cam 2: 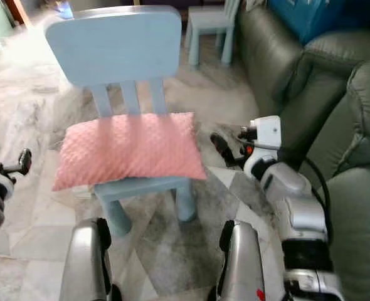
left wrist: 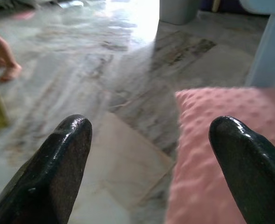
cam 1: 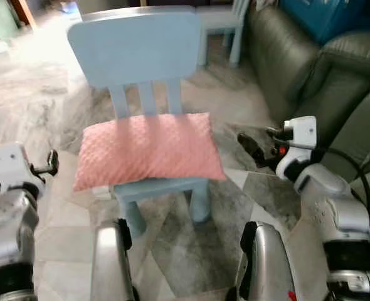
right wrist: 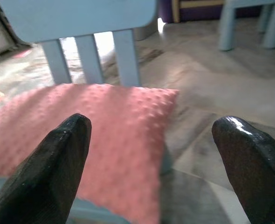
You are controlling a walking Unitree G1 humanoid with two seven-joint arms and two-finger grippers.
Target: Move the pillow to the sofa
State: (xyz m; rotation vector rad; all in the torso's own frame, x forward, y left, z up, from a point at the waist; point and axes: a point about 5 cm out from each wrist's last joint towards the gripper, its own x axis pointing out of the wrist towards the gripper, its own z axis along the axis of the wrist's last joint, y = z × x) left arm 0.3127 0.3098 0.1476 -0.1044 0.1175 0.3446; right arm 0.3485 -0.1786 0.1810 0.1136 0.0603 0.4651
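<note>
Pink dimpled fabric pillow [cam 1: 148, 149] lies flat on the seat of a small light-blue plastic child's chair [cam 1: 138, 50], centre of scene, overhanging the seat on both the left and right sides. Dark green leather sofa [cam 1: 310, 75] sits on the right, far to near. Pillow not on sofa, not lifted, not gripped: task looks to be at the reach-in stage, nothing delivered yet.

Left gripper [left wrist: 151, 163] is released, fingers spread wide, just beside the pillow's left edge; in the left wrist view one finger sits over the pink fabric, the other over bare floor, contact not clear. Right gripper [right wrist: 161, 163] also released, fingers wide apart, near the pillow's right end, facing it across a gap of floor; no touch visible. In the head views the right gripper hangs between chair and sofa.

Left to do, as I judge it: close in on both ends, squeeze, lift, turn right, set down on a sofa cushion.

Hard to see: the left arm is partly cut off in the head views. Blue object [cam 1: 323, 19] on the sofa's far part is cropped, can't identify. Second light-blue stool or small chair [cam 1: 219, 25] far behind, top cut off. A person's bare foot [left wrist: 4, 70] on the grey marble-pattern tile floor [cam 1: 41, 113], rest out of frame. Chair legs partly hidden by the robot's own body.
</note>
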